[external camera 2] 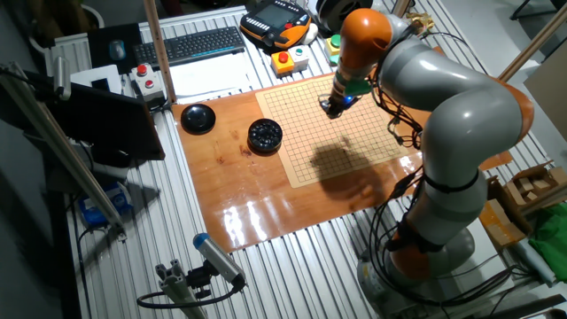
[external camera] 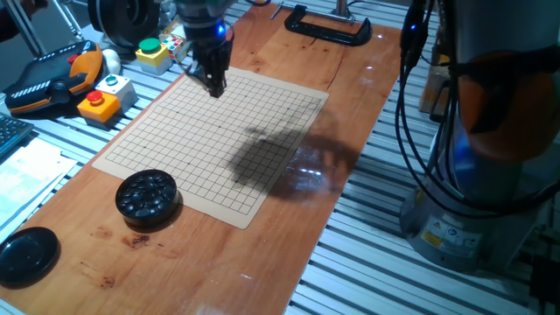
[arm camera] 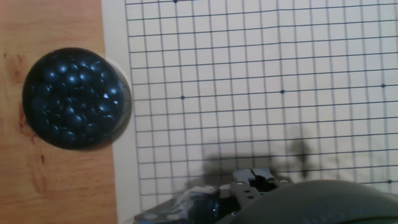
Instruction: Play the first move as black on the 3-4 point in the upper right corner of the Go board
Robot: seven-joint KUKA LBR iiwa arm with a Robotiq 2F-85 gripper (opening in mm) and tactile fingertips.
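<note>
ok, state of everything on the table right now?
gripper: low over the Go board's far corner; shut, no stone visible in it
Go board: flat, no stones visible on the grid
bowl: uncovered, full of black stones
lid: off, lying apart from the bowl

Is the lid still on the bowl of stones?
No, the bowl stands open showing its stones, and the lid lies apart on the table.
</note>
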